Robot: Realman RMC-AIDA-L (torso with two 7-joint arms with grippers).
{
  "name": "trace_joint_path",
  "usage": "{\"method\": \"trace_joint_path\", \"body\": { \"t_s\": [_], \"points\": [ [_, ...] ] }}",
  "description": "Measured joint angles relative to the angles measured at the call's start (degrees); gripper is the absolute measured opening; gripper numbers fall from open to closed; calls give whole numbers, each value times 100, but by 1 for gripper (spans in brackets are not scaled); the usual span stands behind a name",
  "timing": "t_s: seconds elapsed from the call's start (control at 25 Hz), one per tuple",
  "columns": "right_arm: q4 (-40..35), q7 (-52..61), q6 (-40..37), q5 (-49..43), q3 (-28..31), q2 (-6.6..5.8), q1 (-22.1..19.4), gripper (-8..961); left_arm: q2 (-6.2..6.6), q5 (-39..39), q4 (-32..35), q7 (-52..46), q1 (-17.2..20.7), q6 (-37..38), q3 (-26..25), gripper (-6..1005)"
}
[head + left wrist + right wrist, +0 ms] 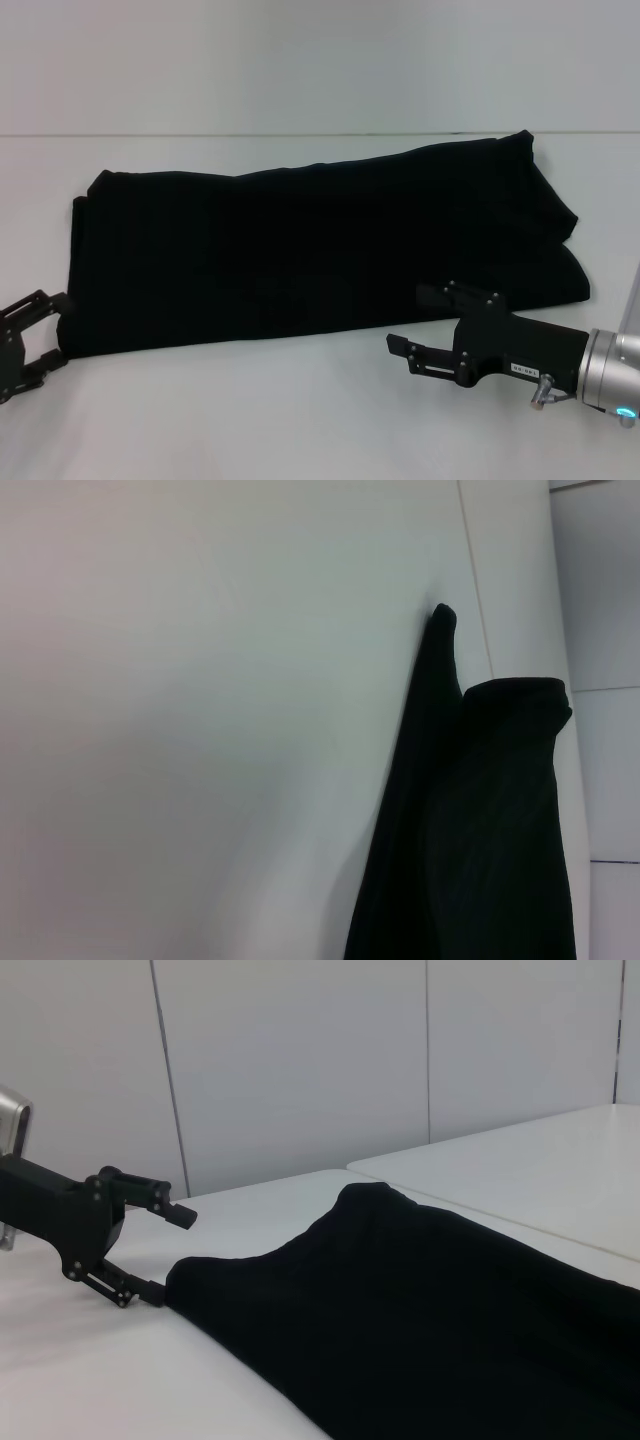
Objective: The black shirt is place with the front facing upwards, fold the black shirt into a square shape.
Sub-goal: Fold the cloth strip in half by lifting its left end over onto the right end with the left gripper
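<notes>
Lying on the table: the black shirt is spread as a long, already folded band across the white table, its far right corner raised toward the back.
Left gripper: the left gripper sits at the shirt's near left corner with its fingers spread, one above and one level with the hem, as the right wrist view shows; nothing is pinched yet.
Right gripper: the right gripper hovers at the near edge toward the right, fingers wide apart and empty.
Handling: soft, light, limp cloth; it will likely sag and drag, so both near corners look the best places to grip, taking all layers together.
Writing: no print or neck label shows on the shirt; a small white sticker on the right gripper is unreadable.
</notes>
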Motion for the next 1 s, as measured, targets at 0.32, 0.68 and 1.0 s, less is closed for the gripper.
{"method": "trace_joint_path", "body": {
  "t_s": [0.32,0.68,1.0],
  "points": [
    [16,0,-32,0,6,3,18,835,23,8,-209,46,-250,-113,17,898],
    [70,0,-46,23,6,9,21,835,24,24,-253,159,-515,-236,77,896],
    [79,0,-100,84,6,9,20,836,46,369,-124,288,-578,-230,183,870]
  ]
}}
